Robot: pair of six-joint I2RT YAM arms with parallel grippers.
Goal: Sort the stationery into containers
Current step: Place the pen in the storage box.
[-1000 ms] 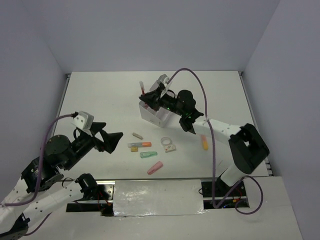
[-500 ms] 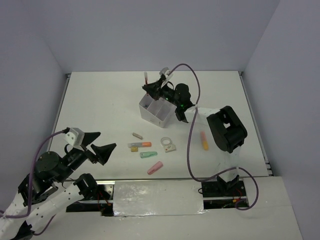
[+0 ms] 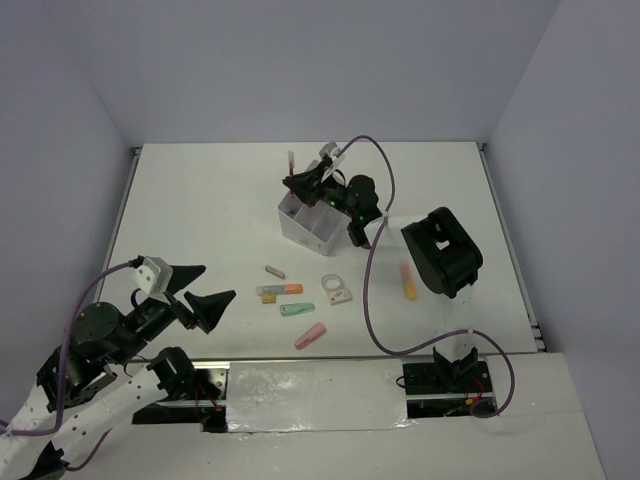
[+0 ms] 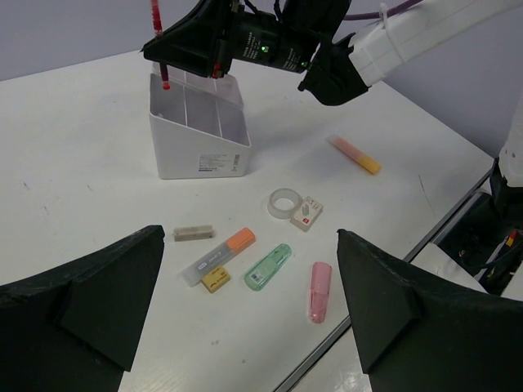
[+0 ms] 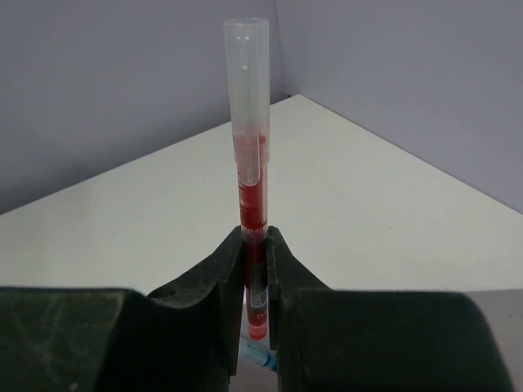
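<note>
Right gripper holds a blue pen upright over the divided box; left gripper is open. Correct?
No: the pen is red, not blue, as the right wrist view shows. The right gripper does hold it upright over the divided box; the left gripper is open.

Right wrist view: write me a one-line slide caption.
Right gripper clamps a red pen upright, clear end pointing up, white table beyond.

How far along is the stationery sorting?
Done: a blue item shows inside the box. In hand: the right gripper holds a red pen upright over it. Remaining: pink marker, green marker, orange marker, tape roll and erasers lie on the table; left gripper open, empty.
</note>
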